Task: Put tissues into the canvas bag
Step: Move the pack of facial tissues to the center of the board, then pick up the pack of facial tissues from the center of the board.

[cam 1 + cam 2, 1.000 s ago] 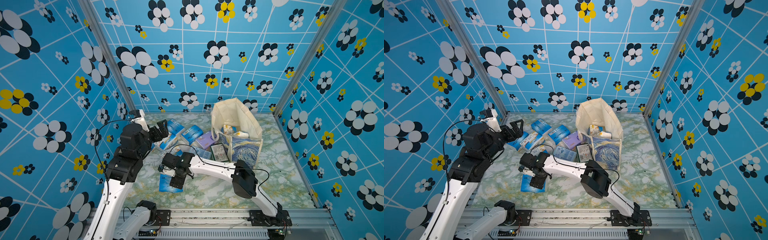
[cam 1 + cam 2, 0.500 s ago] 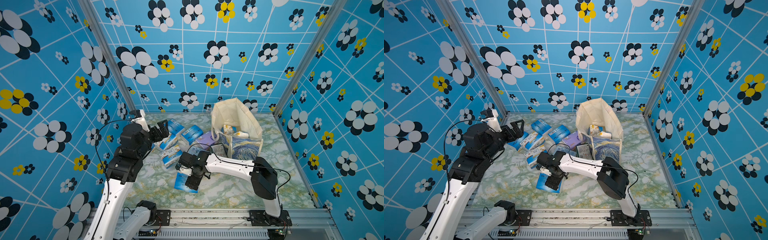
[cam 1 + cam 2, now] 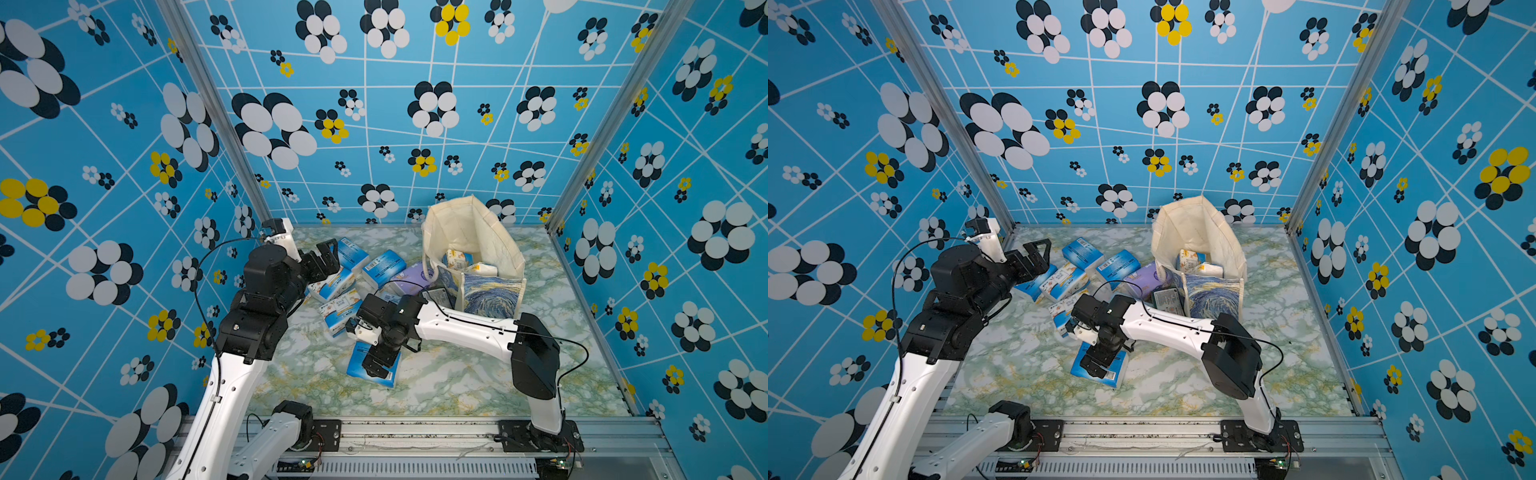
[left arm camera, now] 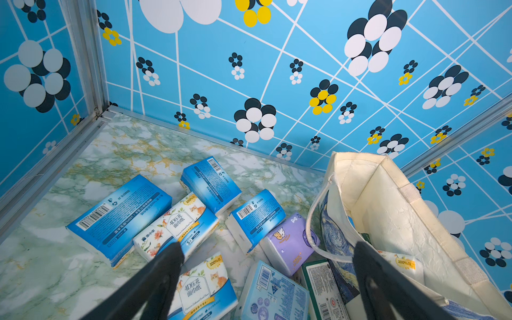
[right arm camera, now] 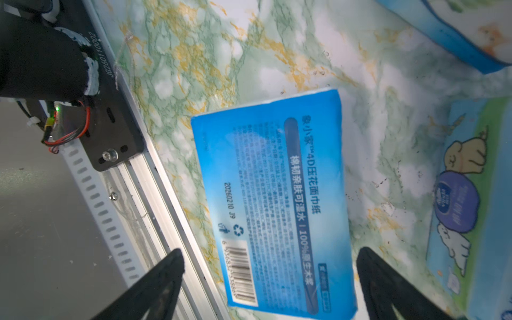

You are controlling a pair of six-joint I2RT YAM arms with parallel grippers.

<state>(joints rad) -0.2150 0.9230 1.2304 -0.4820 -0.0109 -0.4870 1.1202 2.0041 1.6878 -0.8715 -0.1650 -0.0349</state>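
Two robot arms reach over a marbled desk (image 3: pixel 457 374) in a booth with blue flowered walls. On the left, the left claw (image 4: pixel 267 248) hangs spread and empty. Just below and ahead of it lies a jumble of packs (image 4: pixel 177 221), blue and white, pointing every way, with a lilac pack (image 4: pixel 291 243) on the side nearest the bag. In the middle, the right claw (image 5: pixel 268 253) is also spread wide, holding nothing. It points down at a single blue pack (image 5: pixel 271 194) lying flat on the desk directly beneath it. This pack's long axis runs lengthwise through the gap between the two fingers, slightly skewed, so they flank its narrow width. Its barcode (image 5: pixel 245 274) end is closest to the claw, and its far end points roughly along the front rail (image 5: pixel 155 194). The right arm is plainly the nearer one to this pack; the left claw is well apart from it. On the right, behind and to the right of the right claw, the bag (image 3: pixel 469 228) stands open-mouthed with a few packs already inside. The pack would probably be gripped across its width, then carried back that way.
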